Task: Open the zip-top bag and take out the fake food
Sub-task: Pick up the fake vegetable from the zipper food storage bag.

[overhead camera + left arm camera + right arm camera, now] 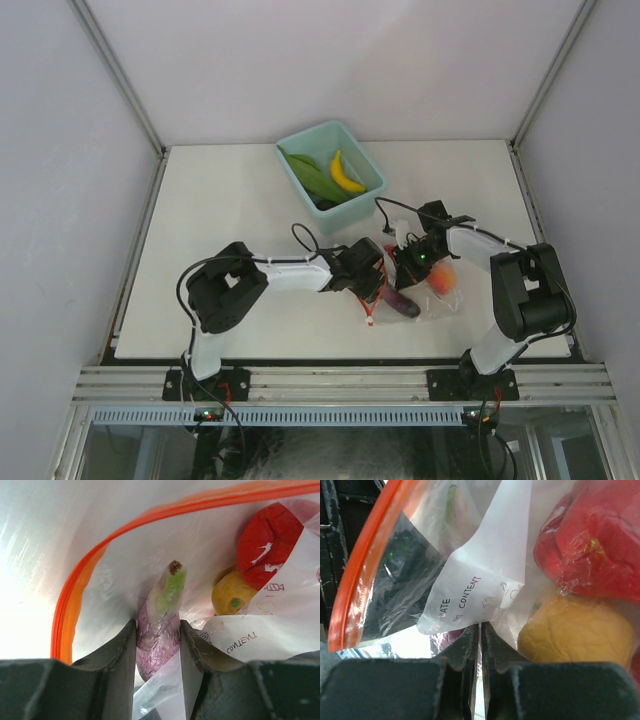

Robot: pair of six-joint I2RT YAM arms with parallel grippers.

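We see white surface (pixel 220 200) boxed by pale grey walls (pixel 330 60) on three sides; metal posts (pixel 120 80) in far corners; aluminium rail (pixel 340 382) along near edge; light even.

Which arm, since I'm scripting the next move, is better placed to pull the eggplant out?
Left: the left gripper clamps the eggplant inside the zip-top bag; the right gripper pinches the bag's plastic.
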